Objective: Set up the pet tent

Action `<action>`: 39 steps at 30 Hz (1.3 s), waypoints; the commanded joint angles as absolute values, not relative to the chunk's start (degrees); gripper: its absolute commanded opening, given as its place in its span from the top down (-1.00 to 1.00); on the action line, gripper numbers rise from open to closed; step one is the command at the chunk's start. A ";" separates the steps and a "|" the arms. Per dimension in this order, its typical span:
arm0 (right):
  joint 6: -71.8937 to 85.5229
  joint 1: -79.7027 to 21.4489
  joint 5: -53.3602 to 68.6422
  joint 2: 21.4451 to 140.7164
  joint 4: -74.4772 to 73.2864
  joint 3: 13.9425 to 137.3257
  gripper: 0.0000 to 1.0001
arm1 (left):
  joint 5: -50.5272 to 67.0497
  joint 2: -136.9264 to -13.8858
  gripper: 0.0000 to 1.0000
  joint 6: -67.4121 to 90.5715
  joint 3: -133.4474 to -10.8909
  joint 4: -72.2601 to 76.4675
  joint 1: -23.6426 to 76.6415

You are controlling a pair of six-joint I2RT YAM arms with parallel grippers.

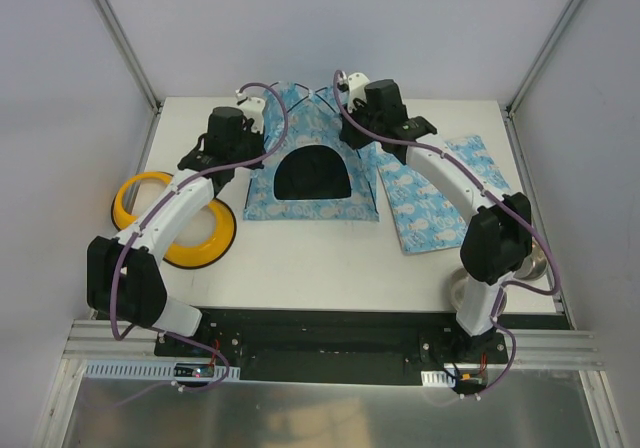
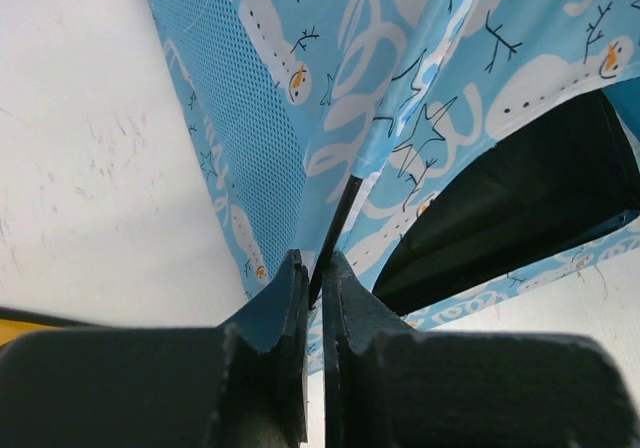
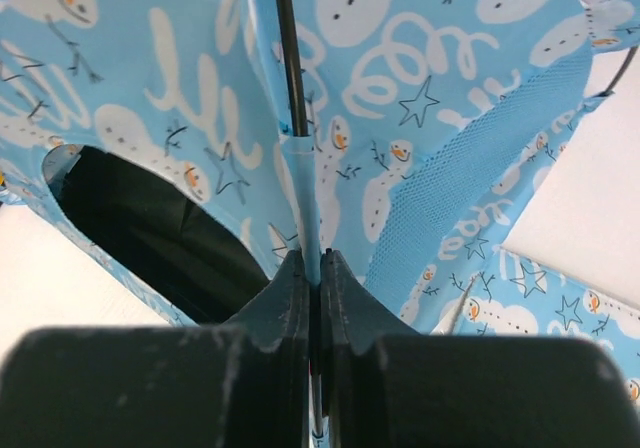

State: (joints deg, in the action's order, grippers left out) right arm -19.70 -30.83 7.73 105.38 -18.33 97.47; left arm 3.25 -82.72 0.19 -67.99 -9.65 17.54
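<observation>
Left gripper [image 2: 312, 268]: fingers pinched shut on a thin black pole [image 2: 338, 223] at the left front ridge of the pet tent [image 2: 400, 78]. Right gripper [image 3: 318, 263]: likewise closed, clamping the fabric sleeve [image 3: 308, 198] into which the opposite pole [image 3: 288, 58] runs. Pet tent: located mid-rear of the white table [image 1: 330, 268], between the two grippers, with its arched doorway [image 1: 312, 173] facing the arm bases. Condition: domed and standing, walls taut, doorway open and dark inside. Adjacent items: yellow double bowl [image 1: 140, 193] to the left, apart from the tent; flat mat [image 1: 440, 203] of matching print just beside its right corner. Status, as judged: erection largely done. Outstanding: confirm the pole ends are seated at the corners (not visible), then let go on both sides and see whether the dome holds unaided.
</observation>
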 commanded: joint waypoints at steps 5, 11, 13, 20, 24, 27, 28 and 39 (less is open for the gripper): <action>-8.35 -27.16 -1.68 105.91 -16.52 100.90 0.69 | -2.73 -83.58 1.00 3.34 -70.58 -8.44 16.35; -5.20 -27.16 6.85 100.03 -16.78 96.86 -0.52 | 2.19 -84.11 0.64 4.13 -71.98 -8.44 16.26; -3.53 -27.16 7.56 97.40 -18.01 95.63 -0.66 | 3.07 -83.94 0.39 4.22 -72.33 -8.44 16.26; 2.98 -26.02 1.25 88.43 -23.02 87.99 -0.82 | 4.57 -82.62 -0.18 3.43 -73.74 -8.44 16.26; 6.58 -24.96 -8.68 85.00 -23.91 79.57 -0.83 | 4.66 -80.69 -0.43 3.34 -74.36 -8.35 16.26; 8.35 -24.09 -12.56 84.46 -23.82 73.50 -0.84 | 4.75 -78.14 -0.55 3.43 -74.01 -8.44 16.26; 8.44 -23.82 -13.09 84.72 -23.38 71.91 -0.85 | 4.57 -77.09 -0.59 3.51 -73.74 -8.44 16.26; 5.36 -21.53 -11.77 100.97 -25.14 68.99 -0.87 | 3.52 -65.58 -0.98 3.78 -69.61 -10.02 16.26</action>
State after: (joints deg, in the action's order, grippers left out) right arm 6.37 -22.11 -10.35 96.75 -23.92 67.16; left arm 3.03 -68.88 3.57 -70.96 -9.91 16.43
